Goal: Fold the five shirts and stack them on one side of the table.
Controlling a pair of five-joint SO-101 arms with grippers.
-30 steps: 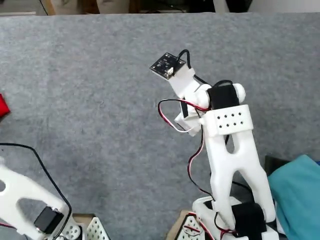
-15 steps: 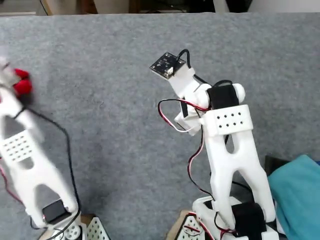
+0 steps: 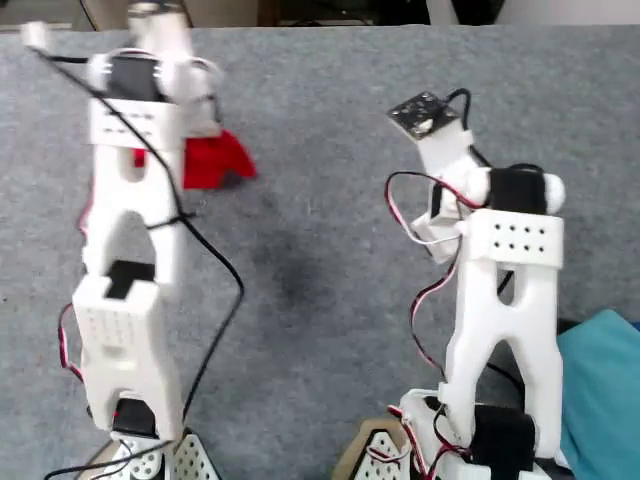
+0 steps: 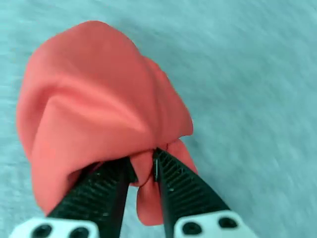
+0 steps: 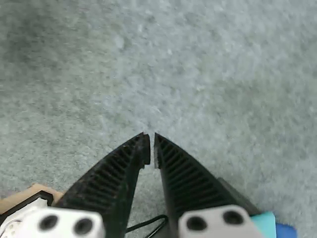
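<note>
Left wrist view: left fingers (image 4: 176, 186) pinch red shirt (image 4: 94, 94) by bunched fold, cloth ballooning just beyond tips. Right fingers (image 5: 126, 163) closed, empty, over grey bench (image 5: 223, 59). Best: lower it onto bench, drag flat, let right fingers take opposite edge before folding.

The table (image 3: 320, 300) has a grey, felt-like covering across its whole visible surface. A teal cloth (image 3: 603, 395) lies bunched at the near right corner. The left arm base (image 3: 130, 445) and the right arm base (image 3: 490, 440) stand along the near edge, well apart.
</note>
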